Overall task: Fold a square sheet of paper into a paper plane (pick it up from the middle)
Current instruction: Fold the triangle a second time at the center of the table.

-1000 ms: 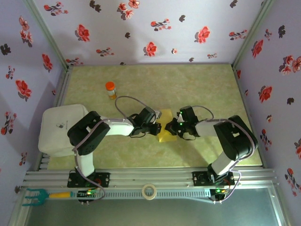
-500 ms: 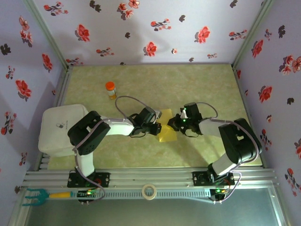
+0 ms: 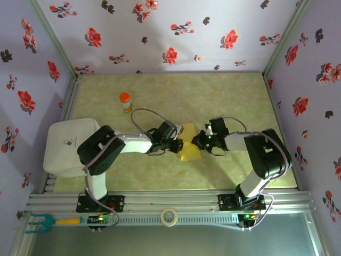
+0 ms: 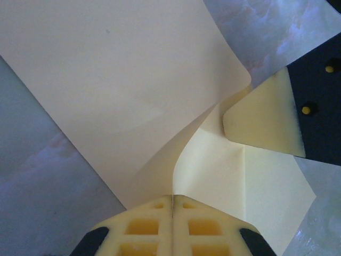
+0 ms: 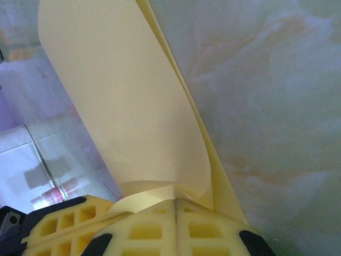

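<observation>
Pinching the square sheet of paper from both sides, the two arms meet near the middle of the table. On the left, the left tool is clenched on one edge of the sheet; in its wrist view the pads press together with the paper curling up out of them. Between the tools the sheet is partly lifted and bowed, one layer rolling over another. On the right, the right tool is likewise clenched on the opposite side, its pads closed and the paper arching away from them. The step looks like bringing one part over to make a fold. Doing it well probably means moving both grips together, matching the edges before pressing, and avoiding any pull that skews or tears the thin sheet. As for writing, the white box at left carries a small dark mark too small to read. The label on the orange-capped bottle is also illegible.
</observation>
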You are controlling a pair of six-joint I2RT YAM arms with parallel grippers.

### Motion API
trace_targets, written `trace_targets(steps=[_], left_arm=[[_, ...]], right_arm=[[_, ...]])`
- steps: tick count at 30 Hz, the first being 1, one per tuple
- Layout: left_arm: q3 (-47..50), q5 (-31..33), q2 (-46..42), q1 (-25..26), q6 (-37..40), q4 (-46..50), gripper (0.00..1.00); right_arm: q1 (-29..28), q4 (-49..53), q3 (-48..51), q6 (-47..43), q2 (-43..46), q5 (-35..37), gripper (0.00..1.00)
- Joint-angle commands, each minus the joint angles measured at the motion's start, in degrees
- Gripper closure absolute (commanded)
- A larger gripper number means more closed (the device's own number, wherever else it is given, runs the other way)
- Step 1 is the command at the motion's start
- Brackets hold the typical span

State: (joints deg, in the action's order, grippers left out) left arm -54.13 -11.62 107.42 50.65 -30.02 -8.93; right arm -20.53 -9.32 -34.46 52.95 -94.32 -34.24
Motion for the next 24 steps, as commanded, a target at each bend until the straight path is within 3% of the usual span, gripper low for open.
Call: trace_targets(steps=[1,13,24], left_arm=[[0.1,0.0,2.2,-0.3,0.0,5.5,1.0],[0.2,0.0,2.2,-0.3,0.1,5.6,1.0],[0.7,0.2,2.6,-0.5,0.1,5.3,1.0]], right_arm=[[1.1,3.1,-1.4,-1.1,1.6,0.3,1.0],[3.1,4.5,-3.2,-3.8,-3.4,0.9,1.0],[5.7,-1.6,-1.2,0.6,-2.9,2.7,1.0]])
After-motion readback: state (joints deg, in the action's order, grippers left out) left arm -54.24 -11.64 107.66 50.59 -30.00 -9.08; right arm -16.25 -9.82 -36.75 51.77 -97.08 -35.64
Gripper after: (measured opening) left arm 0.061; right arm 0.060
